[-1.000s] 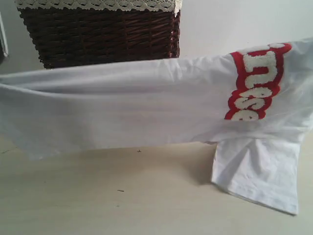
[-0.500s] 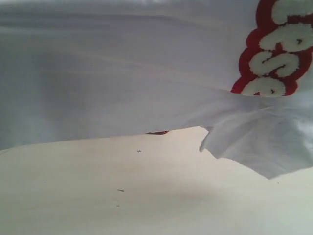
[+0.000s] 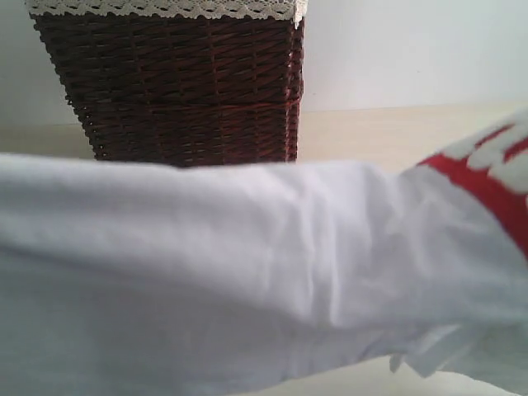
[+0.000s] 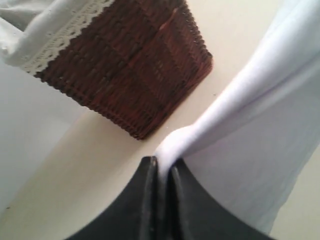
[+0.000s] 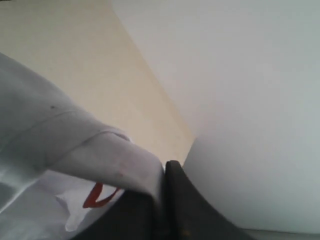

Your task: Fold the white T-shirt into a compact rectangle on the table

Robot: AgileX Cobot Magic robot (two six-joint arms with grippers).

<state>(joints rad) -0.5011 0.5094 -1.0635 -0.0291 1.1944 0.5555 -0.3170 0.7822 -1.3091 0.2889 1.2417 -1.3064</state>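
A white T-shirt [image 3: 206, 272] fills the lower frame. The left hand [image 4: 162, 166] and right hand [image 5: 161, 179] are each clamped on its fabric. A wicker basket [image 3: 177, 82] stands upper left on the counter [image 3: 388, 132].

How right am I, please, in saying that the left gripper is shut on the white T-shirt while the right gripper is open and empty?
Partly: the right gripper is not open; the right wrist view shows it shut on the white T-shirt too. The left gripper is shut on it.
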